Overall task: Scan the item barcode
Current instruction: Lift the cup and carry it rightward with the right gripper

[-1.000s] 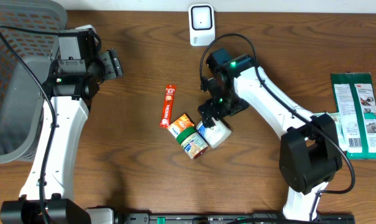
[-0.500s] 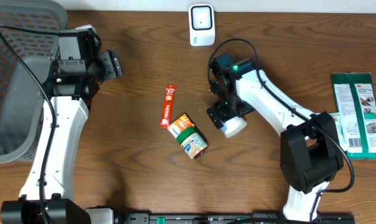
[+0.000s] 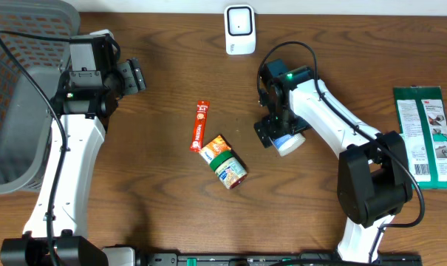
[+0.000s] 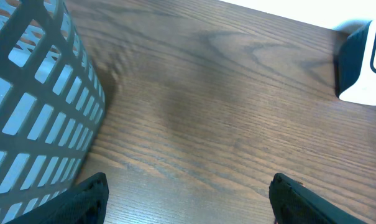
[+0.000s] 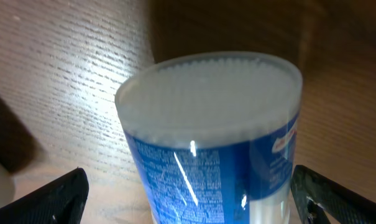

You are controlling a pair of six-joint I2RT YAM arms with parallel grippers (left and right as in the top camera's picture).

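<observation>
The right gripper (image 3: pixel 280 136) is open around a white-capped jar (image 3: pixel 289 142) with a blue label, its jaws spread wide to span the jar's body. This is the item to be scanned, and it sits below and a little right of the scanner (image 3: pixel 239 29), apart from it. The wrist view shows the cap pointing away from the wrist and the label's fine print toward the camera. No barcode can be made out there, so which side carries it is unclear. Gripping the body across its width probably leaves the label free to be turned toward the scanner's face. The wood between jar and scanner is bare, so the path upward looks open, and the table's far edge runs just behind the scanner. Below the scanner and slightly left lie the things to keep clear of: a red sachet (image 3: pixel 199 125), an orange packet (image 3: pixel 213 143) and a green-lidded jar (image 3: pixel 228 167), all close together and near the gripper's left side. A green package (image 3: pixel 425 136) lies far right of the scanner, near the table's edge. The left gripper (image 4: pixel 191 202) is released and empty, parked far left of the scanner beside a grey basket (image 3: pixel 16 111), out of the way.
</observation>
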